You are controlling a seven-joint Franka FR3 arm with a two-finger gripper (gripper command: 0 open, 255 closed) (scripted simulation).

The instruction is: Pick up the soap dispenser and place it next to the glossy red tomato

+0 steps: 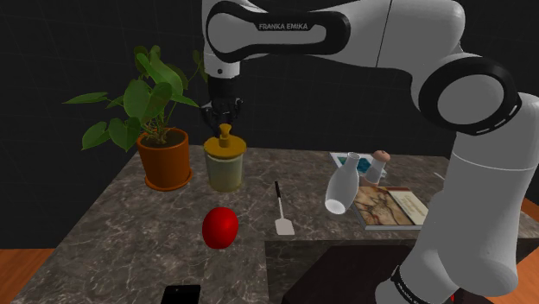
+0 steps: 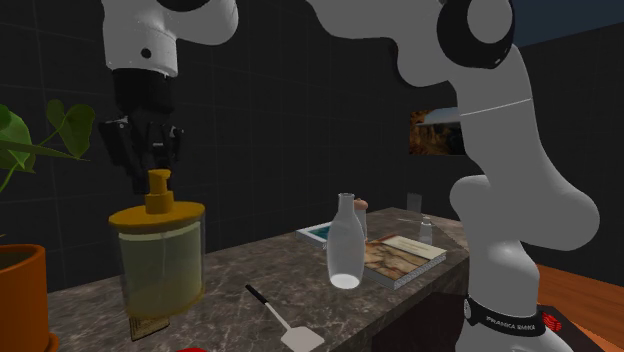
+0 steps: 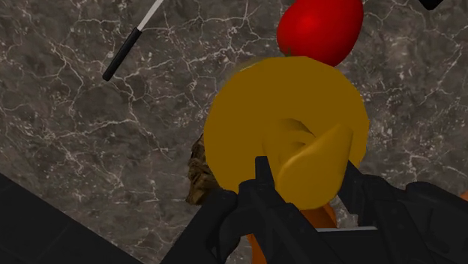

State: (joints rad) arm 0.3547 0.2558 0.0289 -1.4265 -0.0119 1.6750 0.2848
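The soap dispenser (image 1: 225, 162) has a pale yellowish body and an ochre cap and pump, and it hangs upright just above the dark marble counter (image 1: 112, 224). My black gripper (image 1: 223, 117) holds it from straight above. In the wrist view the gripper (image 3: 307, 176) has its fingers (image 3: 264, 180) pressed against both sides of the ochre pump head (image 3: 311, 161). From the second exterior view the dispenser (image 2: 160, 260) is lifted off the counter under the gripper (image 2: 155, 165). The glossy red tomato (image 1: 220, 227) lies a short way in front of it, also seen past the cap (image 3: 319, 30).
A potted plant (image 1: 164, 155) stands close beside the dispenser on the shoulder view's left. A black-handled spatula (image 1: 281, 212), a white bottle (image 1: 343, 186), a book (image 1: 393, 207) and a small shaker (image 1: 380, 162) lie to the right. A black phone (image 1: 180, 294) sits at the front edge.
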